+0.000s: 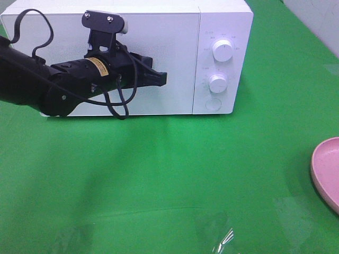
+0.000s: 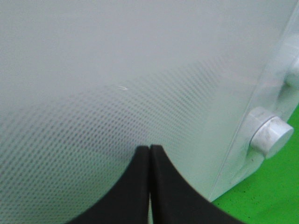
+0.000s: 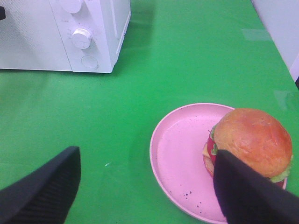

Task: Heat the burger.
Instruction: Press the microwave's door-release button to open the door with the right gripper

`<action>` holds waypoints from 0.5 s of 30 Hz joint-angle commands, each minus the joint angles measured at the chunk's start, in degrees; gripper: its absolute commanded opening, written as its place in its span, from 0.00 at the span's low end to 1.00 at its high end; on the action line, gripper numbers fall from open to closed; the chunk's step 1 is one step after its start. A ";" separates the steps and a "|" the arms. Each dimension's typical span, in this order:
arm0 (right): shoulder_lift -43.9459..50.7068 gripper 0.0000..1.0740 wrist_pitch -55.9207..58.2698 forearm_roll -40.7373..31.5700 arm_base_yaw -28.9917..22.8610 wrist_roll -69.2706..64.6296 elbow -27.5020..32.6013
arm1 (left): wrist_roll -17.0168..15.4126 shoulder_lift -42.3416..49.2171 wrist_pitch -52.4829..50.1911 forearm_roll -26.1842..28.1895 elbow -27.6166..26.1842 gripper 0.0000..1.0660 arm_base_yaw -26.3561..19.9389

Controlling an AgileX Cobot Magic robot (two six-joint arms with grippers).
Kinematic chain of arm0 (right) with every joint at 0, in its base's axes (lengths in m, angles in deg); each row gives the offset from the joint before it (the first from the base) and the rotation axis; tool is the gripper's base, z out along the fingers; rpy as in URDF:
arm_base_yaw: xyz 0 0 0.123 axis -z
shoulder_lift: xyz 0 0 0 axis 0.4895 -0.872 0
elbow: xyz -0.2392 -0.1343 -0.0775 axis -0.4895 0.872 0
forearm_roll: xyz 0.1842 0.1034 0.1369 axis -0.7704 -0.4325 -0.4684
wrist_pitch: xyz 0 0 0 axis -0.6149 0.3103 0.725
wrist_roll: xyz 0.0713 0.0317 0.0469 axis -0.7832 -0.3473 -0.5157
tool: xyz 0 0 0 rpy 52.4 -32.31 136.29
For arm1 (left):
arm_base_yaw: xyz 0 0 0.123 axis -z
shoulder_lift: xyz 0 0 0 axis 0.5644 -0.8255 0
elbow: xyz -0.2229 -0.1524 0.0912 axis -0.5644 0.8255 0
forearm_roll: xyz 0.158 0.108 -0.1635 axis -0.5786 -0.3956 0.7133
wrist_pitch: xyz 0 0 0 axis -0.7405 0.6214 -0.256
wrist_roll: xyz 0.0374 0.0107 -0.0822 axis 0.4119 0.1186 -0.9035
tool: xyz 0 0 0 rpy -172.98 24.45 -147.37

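Note:
The burger [image 3: 252, 140], with a glossy brown bun, lettuce and tomato, sits on the far side of a pink plate [image 3: 180, 154]. My right gripper [image 3: 147, 157] hovers open above the plate's near side, and one finger [image 3: 247, 191] overlaps the burger's edge in the picture. The burger and the right gripper are out of the exterior high view. My left gripper [image 1: 161, 78] is shut with nothing between its fingers. Its tips [image 2: 149, 149] are right at the closed door of the white microwave [image 1: 159, 32], near the door's right side.
The microwave's panel carries two round knobs [image 1: 222, 51] [image 1: 217, 83] and a round button [image 1: 213, 103]. Only the plate's rim [image 1: 324, 169] shows at the right edge of the green table [image 1: 169, 174]. A crumpled clear film [image 1: 225, 241] lies near the front edge.

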 commanded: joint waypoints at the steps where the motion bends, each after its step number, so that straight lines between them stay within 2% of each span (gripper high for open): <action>1: 1.43 0.71 -0.52 -0.17 0.40 0.74 0.11 | 0.63 -0.63 -2.35 6.02 -3.50 0.00 -1.26; 2: 1.43 0.71 -0.52 -0.17 0.40 0.74 0.11 | 1.49 -0.63 -2.01 6.59 -3.72 0.00 -1.26; 8: 1.43 0.71 -0.52 -0.17 0.40 0.74 0.11 | 1.26 1.43 1.26 5.44 -1.78 0.00 0.00; 10: 1.43 0.71 -0.52 -0.17 0.40 0.74 0.11 | 1.26 4.98 5.39 5.44 2.64 0.00 1.78; 13: 1.43 0.71 -0.52 -0.17 0.40 0.74 0.11 | 1.32 5.84 6.25 5.39 4.07 0.00 2.23; 14: 1.43 0.71 -0.52 -0.17 0.40 0.74 0.11 | 1.43 8.14 9.05 5.27 6.93 0.00 3.44; 15: 1.43 0.71 -0.52 -0.17 0.40 0.74 0.11 | 1.43 10.03 12.03 4.47 9.05 0.10 4.30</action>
